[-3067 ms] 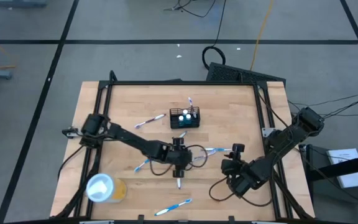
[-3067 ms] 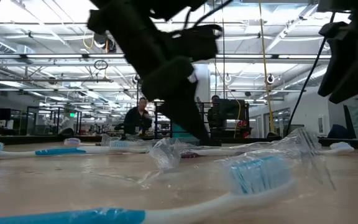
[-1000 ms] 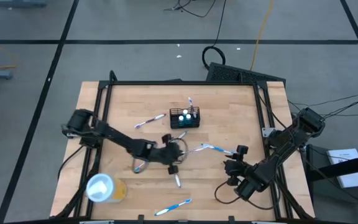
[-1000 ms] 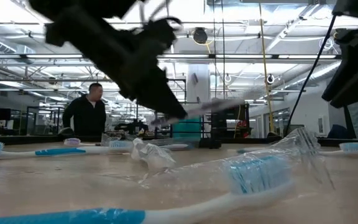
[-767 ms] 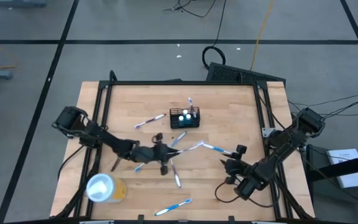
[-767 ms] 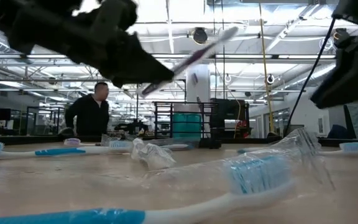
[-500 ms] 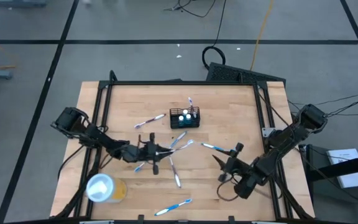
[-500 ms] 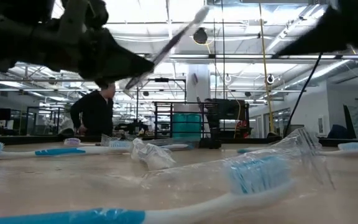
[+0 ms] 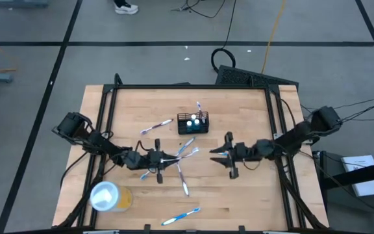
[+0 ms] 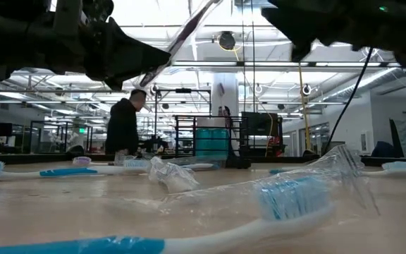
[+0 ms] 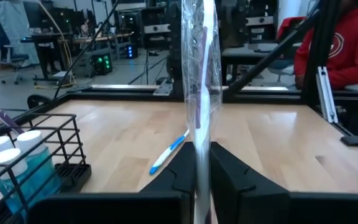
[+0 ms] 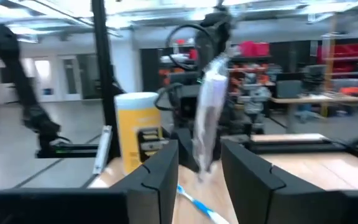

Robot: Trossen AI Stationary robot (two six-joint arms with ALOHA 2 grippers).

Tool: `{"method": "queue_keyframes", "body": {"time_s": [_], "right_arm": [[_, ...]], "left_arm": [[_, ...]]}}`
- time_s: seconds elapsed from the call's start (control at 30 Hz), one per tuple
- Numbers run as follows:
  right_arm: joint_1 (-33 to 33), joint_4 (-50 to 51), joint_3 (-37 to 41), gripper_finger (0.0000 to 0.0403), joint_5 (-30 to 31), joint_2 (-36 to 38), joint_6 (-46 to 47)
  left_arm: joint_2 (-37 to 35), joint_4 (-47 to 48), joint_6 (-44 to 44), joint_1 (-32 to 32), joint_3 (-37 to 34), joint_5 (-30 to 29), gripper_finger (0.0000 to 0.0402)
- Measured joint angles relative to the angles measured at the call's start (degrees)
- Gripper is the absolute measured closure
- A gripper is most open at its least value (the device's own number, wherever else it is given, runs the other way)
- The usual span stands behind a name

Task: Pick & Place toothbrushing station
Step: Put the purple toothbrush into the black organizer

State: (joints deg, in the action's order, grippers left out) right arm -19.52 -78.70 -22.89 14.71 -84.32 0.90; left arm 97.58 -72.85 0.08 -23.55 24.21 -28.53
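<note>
On the bench [image 9: 252, 195], toward its far middle, stands the toothbrushing station [image 9: 193, 124] — a black wire holder with three white-capped bottles [image 11: 8, 158] and one toothbrush inside. Around it lie loose toothbrushes: one [image 9: 156, 127] beside the holder, one [image 9: 180, 216] at the near edge, others [image 9: 182, 180] in the middle. A yellow cup with white lid [image 9: 109, 195] stands at the near left corner. Behind the bench, a person [image 10: 125, 125] stands in the room.

The left claw [image 9: 159, 158] is pressed together on a plastic-wrapped toothbrush [image 11: 199, 74], held above the bench. The right claw [image 9: 221, 155] faces it from the right with fingers [image 12: 157, 180] apart — it holds nothing.
</note>
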Motion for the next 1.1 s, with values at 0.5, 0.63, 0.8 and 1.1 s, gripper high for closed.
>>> {"method": "queue_keyframes", "body": {"time_s": [0.5,0.63,0.8,1.1], "right_arm": [[8.65,11.19,-19.08,0.0251,-10.56,-10.55,-3.91],[8.23,9.56,-19.62,0.0254,-10.76,-10.87,-5.88],[7.37,8.44,-19.59,0.0267,-13.19,-10.86,-8.48],[6.52,7.22,-19.59,0.0313,-10.94,-10.86,-10.57]], "left_arm": [[-0.02,-0.63,-0.16,1.07,0.04,1.51,0.0378],[-0.02,-0.57,-0.22,1.07,-0.19,0.74,0.0378],[-0.02,-0.66,0.23,1.03,-0.22,0.94,0.0378],[-0.02,-0.94,0.23,0.87,-0.22,0.82,0.0378]]}}
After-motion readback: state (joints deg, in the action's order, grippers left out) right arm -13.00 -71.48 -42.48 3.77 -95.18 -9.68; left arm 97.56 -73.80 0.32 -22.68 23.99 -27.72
